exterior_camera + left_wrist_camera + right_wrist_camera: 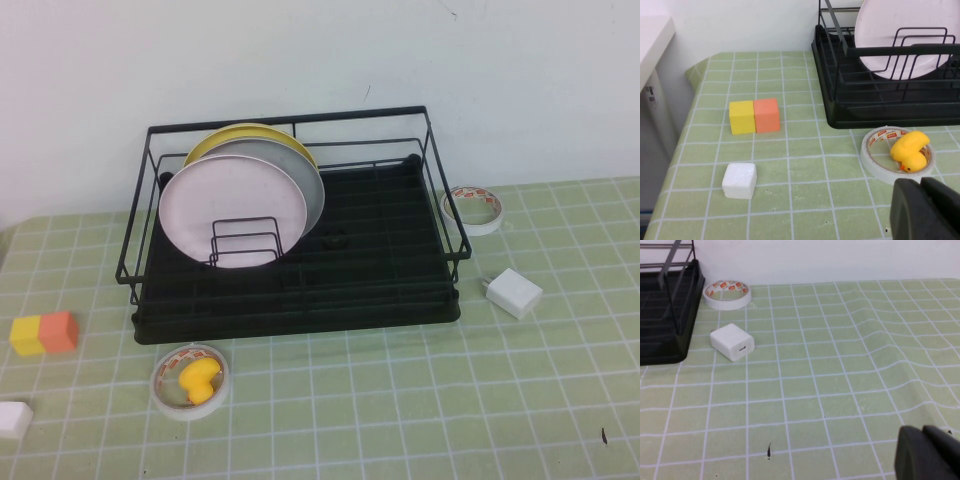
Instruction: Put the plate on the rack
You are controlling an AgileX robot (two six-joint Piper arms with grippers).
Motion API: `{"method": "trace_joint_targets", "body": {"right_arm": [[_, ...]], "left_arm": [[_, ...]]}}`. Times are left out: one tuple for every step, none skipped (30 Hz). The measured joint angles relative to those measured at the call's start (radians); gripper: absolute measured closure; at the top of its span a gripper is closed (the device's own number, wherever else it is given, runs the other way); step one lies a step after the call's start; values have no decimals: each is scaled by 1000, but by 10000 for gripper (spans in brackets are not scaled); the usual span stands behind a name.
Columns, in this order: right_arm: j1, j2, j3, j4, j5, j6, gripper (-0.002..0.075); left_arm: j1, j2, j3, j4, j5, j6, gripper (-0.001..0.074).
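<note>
Progress: the plate is seen standing upright in the rack, foremost of three; placement is judged done, nothing left.
Left tool: over the table's left front; fingers together, empty.
Right tool: over the table's right; fingers together, empty.
Plates counted: three.
Tape rolls: two.

Plate upright in rack left side, front of two others.
</note>
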Motion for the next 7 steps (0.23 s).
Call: {"method": "trace_joint_targets", "body": {"right_arm": [[0, 0, 0, 0, -2, 0, 728], [0, 0, 0, 0, -2, 0, 728], [0, 0, 0, 0, -2, 0, 728], [0, 0, 0, 0, -2, 0, 728], [0, 0, 0, -5, -2, 0, 728], [0, 0, 0, -5, -2, 0, 728], [0, 0, 0, -5, -2, 0, 728]], "left_arm": [[0, 0, 0, 0, 0, 0, 737], [0, 0, 0, 0, 0, 0, 737], [0, 0, 0, 0, 0, 0, 737], [0, 0, 0, 0, 0, 0, 737], [0, 0, 0, 0, 0, 0, 737], [0, 0, 0, 0, 0, 0, 737], [0, 0, 0, 0, 0, 0, 737]]}}
